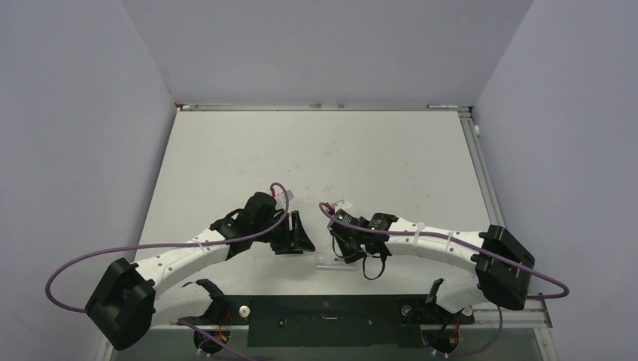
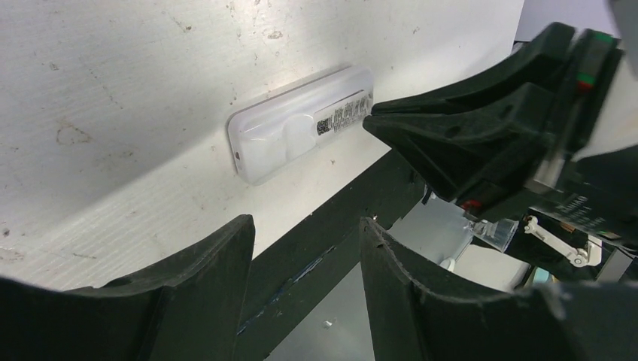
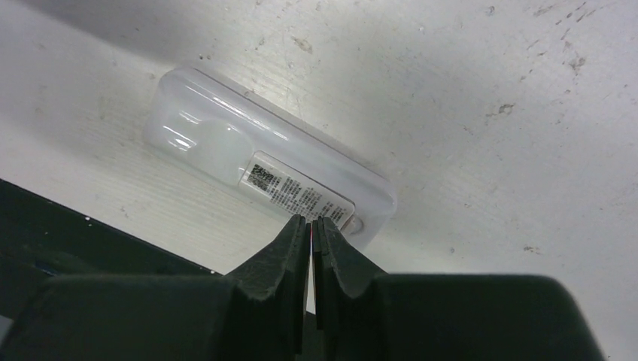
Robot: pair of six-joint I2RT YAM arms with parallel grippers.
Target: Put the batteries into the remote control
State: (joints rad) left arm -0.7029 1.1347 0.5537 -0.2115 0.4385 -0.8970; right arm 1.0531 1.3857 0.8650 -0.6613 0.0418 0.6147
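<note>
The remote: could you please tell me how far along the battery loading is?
Done: nothing certain; the remote lies back-up, looking closed, no batteries in view. In hand: the shut right gripper points at its labelled end; the left gripper hovers open, empty. Left: probably opening and loading.

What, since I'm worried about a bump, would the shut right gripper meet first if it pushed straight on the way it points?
The remote control, at its labelled end. The right gripper sits right at that end, possibly touching it; depth is unclear.

Remote control (image 3: 226,143) edge behind right pincer (image 3: 311,227)
</note>
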